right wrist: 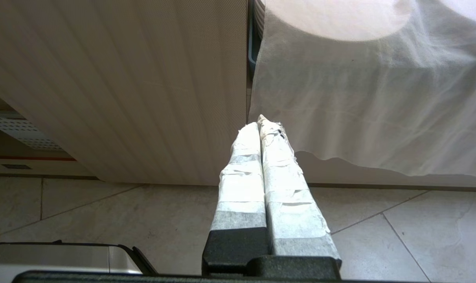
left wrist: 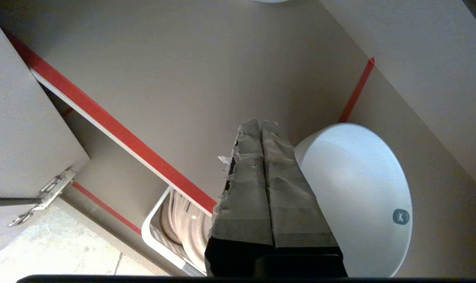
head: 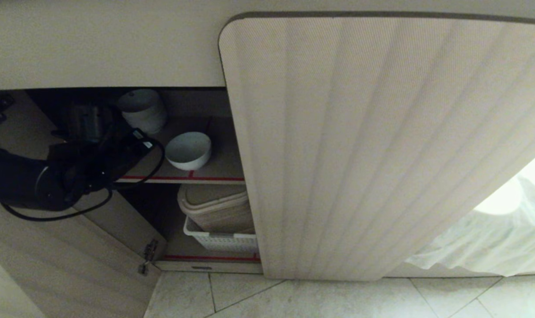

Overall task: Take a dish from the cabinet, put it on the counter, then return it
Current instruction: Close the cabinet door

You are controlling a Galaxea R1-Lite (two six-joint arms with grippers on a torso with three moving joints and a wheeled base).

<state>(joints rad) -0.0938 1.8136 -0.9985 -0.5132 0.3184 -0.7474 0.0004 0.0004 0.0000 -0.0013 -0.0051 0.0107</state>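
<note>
The black left arm's pincer (left wrist: 261,127), clenched empty, hovers over the upper red-edged shelf (head: 214,170) of the pale fluted cabinet (head: 360,145), just beside the small white glossy bowl (left wrist: 359,196) resting there, judged returned. The right pincer (right wrist: 261,124) hangs shut, parked.

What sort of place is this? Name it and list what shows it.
Most likely a home kitchen, seen low at floor level. A fluted cabinet stands open on shelves holding a white bowl, a white lidded pot and a basket of stacked trays, above a tiled floor.
</note>
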